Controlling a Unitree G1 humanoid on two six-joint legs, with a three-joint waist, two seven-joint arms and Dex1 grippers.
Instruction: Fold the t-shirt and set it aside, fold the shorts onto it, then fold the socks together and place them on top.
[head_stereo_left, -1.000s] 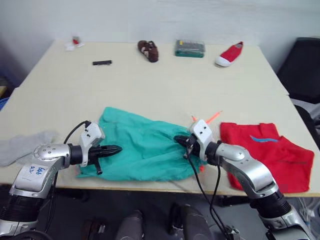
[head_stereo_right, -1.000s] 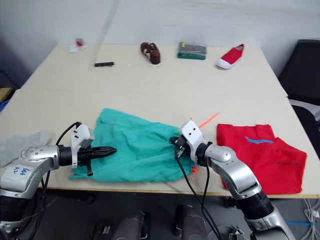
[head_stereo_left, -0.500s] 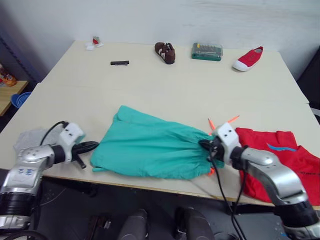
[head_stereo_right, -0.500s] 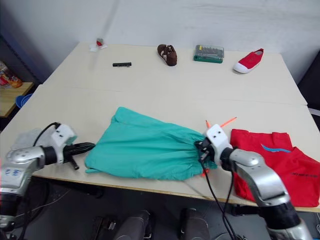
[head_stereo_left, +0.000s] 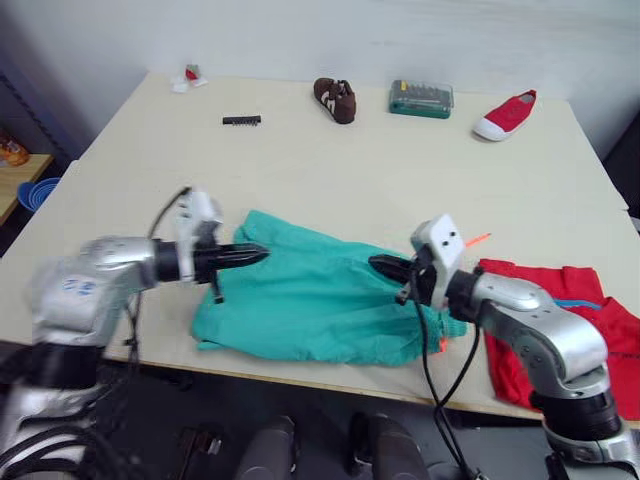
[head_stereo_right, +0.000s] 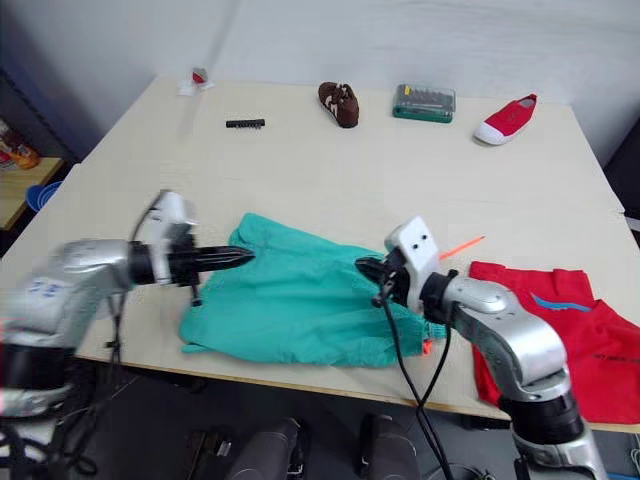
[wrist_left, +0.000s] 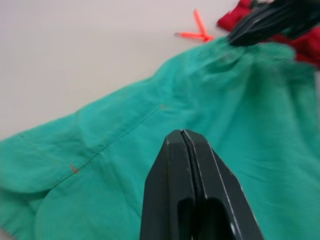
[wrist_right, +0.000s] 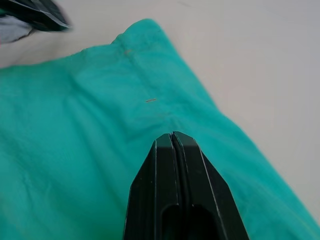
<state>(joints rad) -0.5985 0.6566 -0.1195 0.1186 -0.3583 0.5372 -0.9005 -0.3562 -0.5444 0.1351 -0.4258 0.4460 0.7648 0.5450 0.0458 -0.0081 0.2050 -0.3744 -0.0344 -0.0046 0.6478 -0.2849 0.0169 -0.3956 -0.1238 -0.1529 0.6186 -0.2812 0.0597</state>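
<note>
Two joined tables (head_stereo_left: 330, 160) carry everything, largest first: the shorts (head_stereo_left: 310, 305) lie spread flat near the front edge, their orange drawstring (head_stereo_left: 474, 239) poking out toward the t-shirt (head_stereo_left: 570, 330), which sits folded just beside them at the robot's right. Both grippers hang over the shorts with fingers pressed together and nothing between them: the left gripper (head_stereo_left: 250, 255) above the end away from the shirt, the right gripper (head_stereo_left: 385, 266) above the waistband end, tips pointing at each other and well apart. Along the far edge rest a red shoe (head_stereo_left: 505, 114), a green case (head_stereo_left: 421, 99), a brown shoe (head_stereo_left: 336, 99) and a black strip (head_stereo_left: 241, 120).
</note>
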